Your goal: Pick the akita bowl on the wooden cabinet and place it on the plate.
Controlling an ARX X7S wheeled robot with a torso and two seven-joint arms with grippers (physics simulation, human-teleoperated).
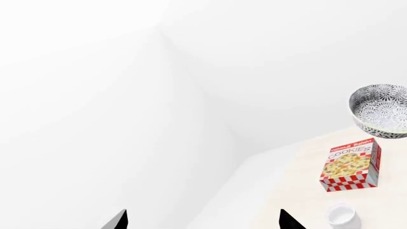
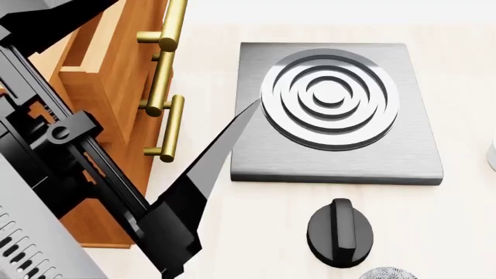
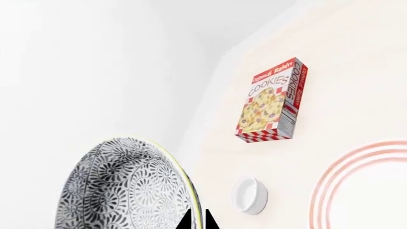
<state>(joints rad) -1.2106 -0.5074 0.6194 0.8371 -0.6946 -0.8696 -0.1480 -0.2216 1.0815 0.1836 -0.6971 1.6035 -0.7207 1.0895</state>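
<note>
In the right wrist view the akita bowl [image 3: 121, 191], white with a dense dark blue-grey pattern, fills the near side. My right gripper [image 3: 197, 220] is shut on its rim, with a fingertip on each side of the wall. The plate [image 3: 356, 186], white with red rings, lies on the pale counter beyond it, partly cut off. A bowl of the same pattern [image 1: 380, 109] shows at the edge of the left wrist view. My left gripper [image 1: 203, 220] is open and holds nothing. In the head view the wooden cabinet [image 2: 116, 75] stands at the left behind my left arm.
A cookies box [image 3: 270, 102] and a small white cup [image 3: 250, 195] lie on the counter near the plate. A grey stove burner [image 2: 333, 110] and a black knob [image 2: 340, 232] sit in the middle of the head view. A sliver of patterned bowl [image 2: 387, 273] peeks in at its lower edge.
</note>
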